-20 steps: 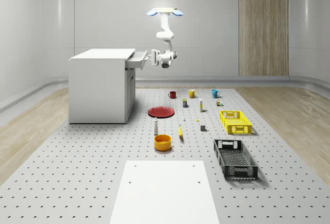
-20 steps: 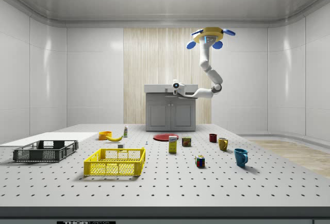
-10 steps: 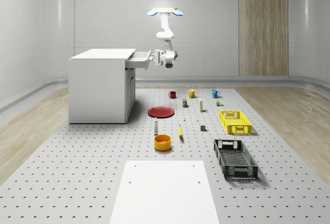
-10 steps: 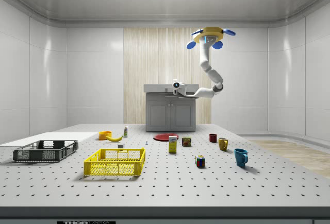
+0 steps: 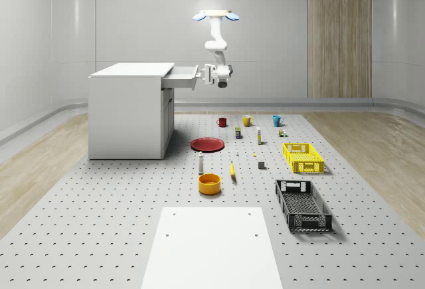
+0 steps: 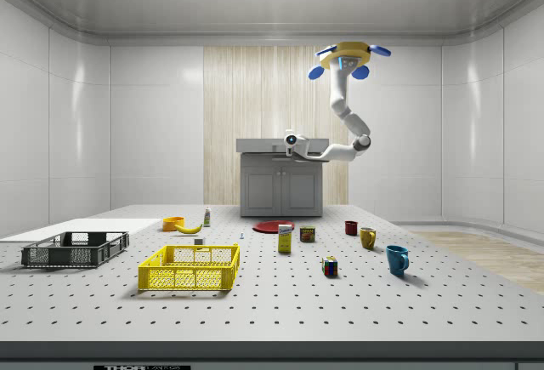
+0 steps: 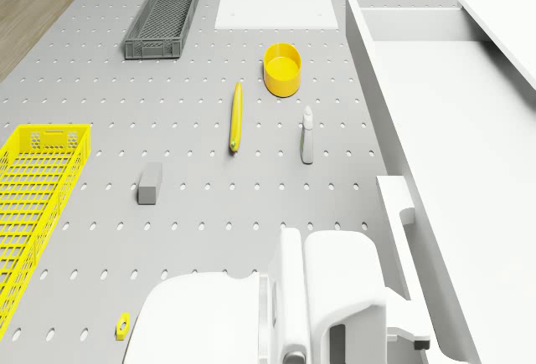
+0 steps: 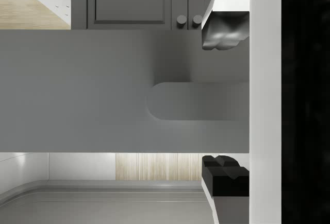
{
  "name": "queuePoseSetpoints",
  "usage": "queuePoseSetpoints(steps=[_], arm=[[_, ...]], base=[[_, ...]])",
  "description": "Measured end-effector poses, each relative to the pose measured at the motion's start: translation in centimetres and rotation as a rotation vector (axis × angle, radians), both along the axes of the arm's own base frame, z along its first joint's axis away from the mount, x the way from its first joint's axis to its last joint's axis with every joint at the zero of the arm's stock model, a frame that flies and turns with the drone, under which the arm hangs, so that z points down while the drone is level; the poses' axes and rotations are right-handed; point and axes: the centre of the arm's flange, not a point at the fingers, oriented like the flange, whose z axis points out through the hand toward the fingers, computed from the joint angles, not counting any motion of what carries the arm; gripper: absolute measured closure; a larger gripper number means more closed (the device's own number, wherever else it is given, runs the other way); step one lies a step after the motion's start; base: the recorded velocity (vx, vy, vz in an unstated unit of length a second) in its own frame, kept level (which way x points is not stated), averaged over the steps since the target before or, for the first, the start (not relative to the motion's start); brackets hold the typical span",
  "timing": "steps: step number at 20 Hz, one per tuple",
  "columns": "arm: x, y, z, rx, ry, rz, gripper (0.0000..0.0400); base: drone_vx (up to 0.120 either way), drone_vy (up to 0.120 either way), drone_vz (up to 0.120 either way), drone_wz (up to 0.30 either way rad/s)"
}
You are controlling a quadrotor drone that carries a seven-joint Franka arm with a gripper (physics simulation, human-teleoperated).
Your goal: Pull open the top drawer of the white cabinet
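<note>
Top drawer (image 5: 180,76) of the white cabinet (image 5: 129,109) stands partly out of the cabinet's front, at its top edge, toward the whole-scene view's right. Drone view looks into the bare tray (image 7: 444,130), with the handle (image 7: 395,201) on the front panel.

Gripper (image 5: 202,75) sits right at the drawer front. In the wrist view both fingertips (image 8: 219,31) lie either side of the handle bar (image 8: 198,101), jaws spread around it; whether the pads actually press it, cannot tell.

Drone (image 5: 216,15) hovers beside the cabinet, above and just out from the drawer front, over the perforated floor (image 5: 99,222).

Judgement: pull is under way, drawer not fully out. To do it well, keep the pull level and straight along the slide axis, handle centred between the fingers, drone retreating in step with the arm. An angled pull could bind the slide or slip the handle.
</note>
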Motion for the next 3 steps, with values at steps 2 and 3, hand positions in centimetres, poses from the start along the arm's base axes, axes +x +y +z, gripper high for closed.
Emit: queuePoseSetpoints(steps=[2,3], arm=[[0.00,-0.03,0.00,0.000,0.000,0.000,0.0097],[0.00,-0.04,0.00,0.000,0.000,0.000,0.0096]], base=[[0.000,0.000,0.000,0.000],[0.000,0.000,0.000,0.000]])
